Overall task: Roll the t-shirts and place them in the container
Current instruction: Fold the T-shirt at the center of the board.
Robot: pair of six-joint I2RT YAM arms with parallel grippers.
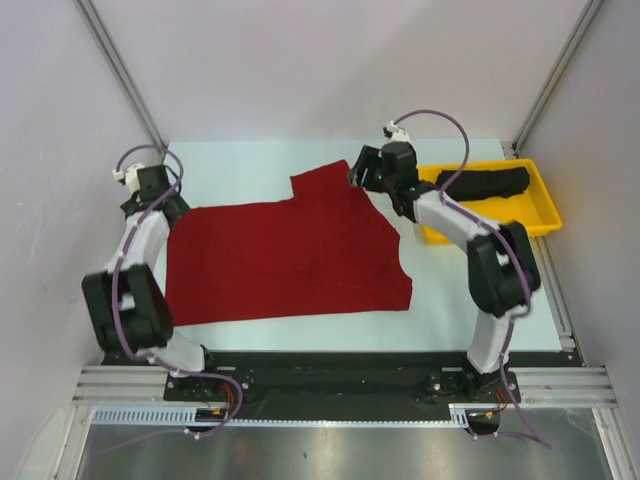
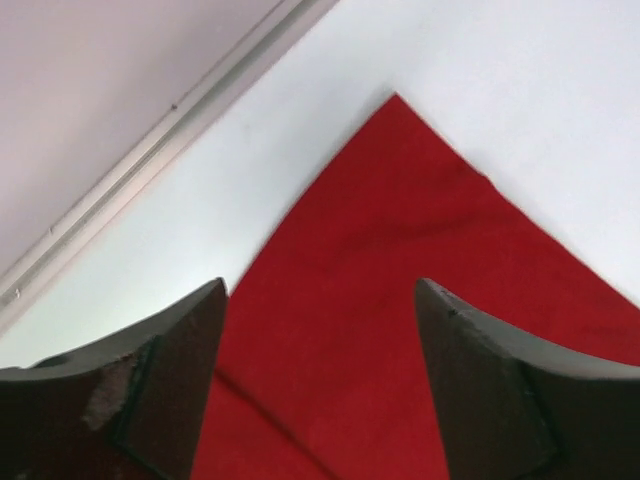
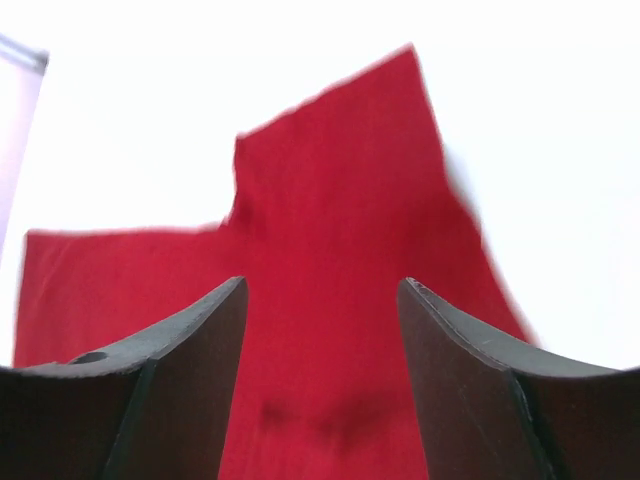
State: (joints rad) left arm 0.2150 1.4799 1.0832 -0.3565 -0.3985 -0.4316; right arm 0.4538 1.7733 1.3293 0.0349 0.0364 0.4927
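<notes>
— Where do the shirts lie?
— The pale table (image 1: pixel 250 160) carries the deep red t-shirt (image 1: pixel 280 255) spread flat across its middle, one sleeve (image 1: pixel 325 185) pointing to the far side. At the far right, the shallow yellow tray (image 1: pixel 545 205) holds the black t-shirt (image 1: pixel 485 182) as a long bundle.
— And the grippers?
— The left gripper (image 2: pixel 320 300) hangs over the red shirt's far-left corner, jaws spread, gripping nothing. The right gripper (image 3: pixel 322 295) hangs over the sleeve, likewise spread and holding nothing.
</notes>
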